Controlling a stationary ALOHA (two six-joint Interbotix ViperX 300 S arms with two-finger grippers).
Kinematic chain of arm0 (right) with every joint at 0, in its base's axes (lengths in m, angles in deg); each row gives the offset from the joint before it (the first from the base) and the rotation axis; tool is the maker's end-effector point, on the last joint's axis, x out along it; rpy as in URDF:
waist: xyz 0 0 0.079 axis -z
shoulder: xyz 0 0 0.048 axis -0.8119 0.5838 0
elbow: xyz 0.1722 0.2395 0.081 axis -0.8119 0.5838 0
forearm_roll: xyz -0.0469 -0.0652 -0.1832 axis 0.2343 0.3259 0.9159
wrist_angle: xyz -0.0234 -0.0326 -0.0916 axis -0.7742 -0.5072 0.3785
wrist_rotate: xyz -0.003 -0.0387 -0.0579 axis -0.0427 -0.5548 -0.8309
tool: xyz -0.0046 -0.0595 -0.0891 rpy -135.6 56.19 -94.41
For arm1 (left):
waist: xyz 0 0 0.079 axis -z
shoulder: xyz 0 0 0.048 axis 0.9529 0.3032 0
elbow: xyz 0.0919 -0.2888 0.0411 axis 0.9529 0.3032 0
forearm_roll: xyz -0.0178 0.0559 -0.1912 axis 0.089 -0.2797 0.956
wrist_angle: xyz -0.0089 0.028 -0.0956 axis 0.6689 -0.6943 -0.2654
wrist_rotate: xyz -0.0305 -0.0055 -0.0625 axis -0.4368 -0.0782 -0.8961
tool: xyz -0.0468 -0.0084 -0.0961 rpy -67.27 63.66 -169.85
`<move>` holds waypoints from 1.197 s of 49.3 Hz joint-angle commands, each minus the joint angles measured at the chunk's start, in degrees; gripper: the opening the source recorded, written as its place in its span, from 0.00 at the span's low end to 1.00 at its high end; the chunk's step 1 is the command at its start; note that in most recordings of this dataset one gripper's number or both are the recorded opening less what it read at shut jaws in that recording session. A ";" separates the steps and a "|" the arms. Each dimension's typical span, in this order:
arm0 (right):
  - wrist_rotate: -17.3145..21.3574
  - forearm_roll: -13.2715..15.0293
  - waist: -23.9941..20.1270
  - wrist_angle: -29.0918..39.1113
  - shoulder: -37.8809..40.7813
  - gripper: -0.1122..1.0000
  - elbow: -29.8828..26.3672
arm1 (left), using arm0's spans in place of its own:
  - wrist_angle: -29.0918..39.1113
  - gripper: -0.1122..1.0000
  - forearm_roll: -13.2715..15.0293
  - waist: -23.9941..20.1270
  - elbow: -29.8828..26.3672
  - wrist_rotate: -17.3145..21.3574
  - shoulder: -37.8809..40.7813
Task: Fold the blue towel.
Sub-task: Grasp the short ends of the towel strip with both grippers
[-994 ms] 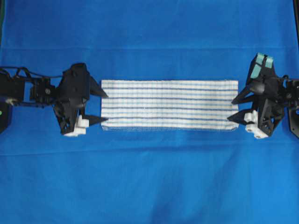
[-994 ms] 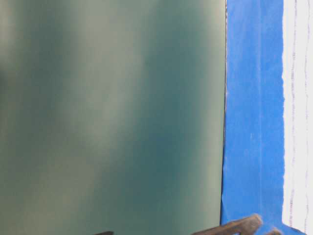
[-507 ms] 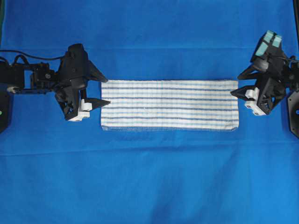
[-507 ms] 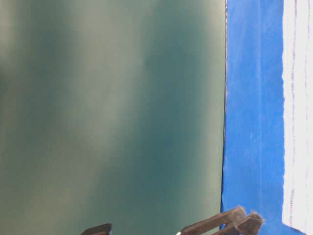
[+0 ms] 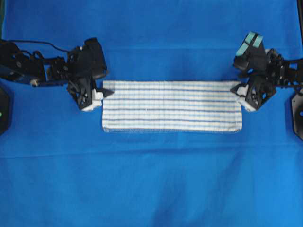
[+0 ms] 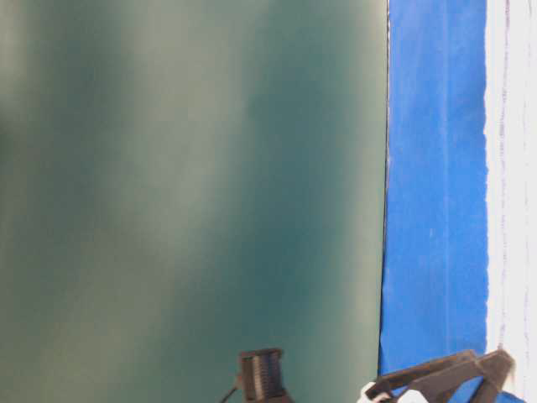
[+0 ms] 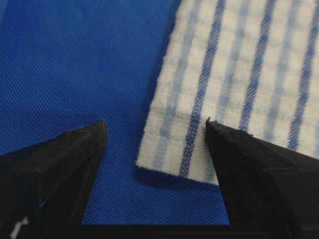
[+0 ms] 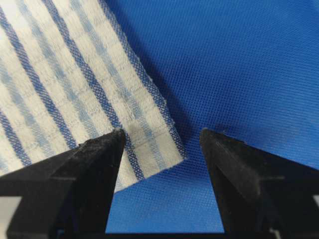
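The blue towel (image 5: pixel 171 106), white with thin blue stripes, lies flat as a long rectangle on the blue sheet. My left gripper (image 5: pixel 104 90) is at its far left corner and my right gripper (image 5: pixel 239 90) at its far right corner. In the left wrist view the left gripper (image 7: pixel 154 130) is open, and the towel's corner (image 7: pixel 174 149) lies between its fingertips. In the right wrist view the right gripper (image 8: pixel 162 133) is open, with the towel's corner (image 8: pixel 154 144) between its fingertips. Neither gripper holds the cloth.
A large plain blue sheet (image 5: pixel 151 179) covers the table all round the towel. The table-level view shows the sheet's edge (image 6: pixel 432 210), a strip of towel (image 6: pixel 512 168), a grey-green surface (image 6: pixel 185 193) and dark gripper fingers (image 6: pixel 445 382) at the bottom.
Both grippers have moved from the towel's short ends toward its far edge and now stand over the two far corners. Both stay open. The towel has not moved.
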 commanded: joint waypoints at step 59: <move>-0.53 0.44 -0.53 6.42 -10.46 0.13 -3.60 | 14.15 0.12 0.00 1.41 -3.34 2.11 -9.40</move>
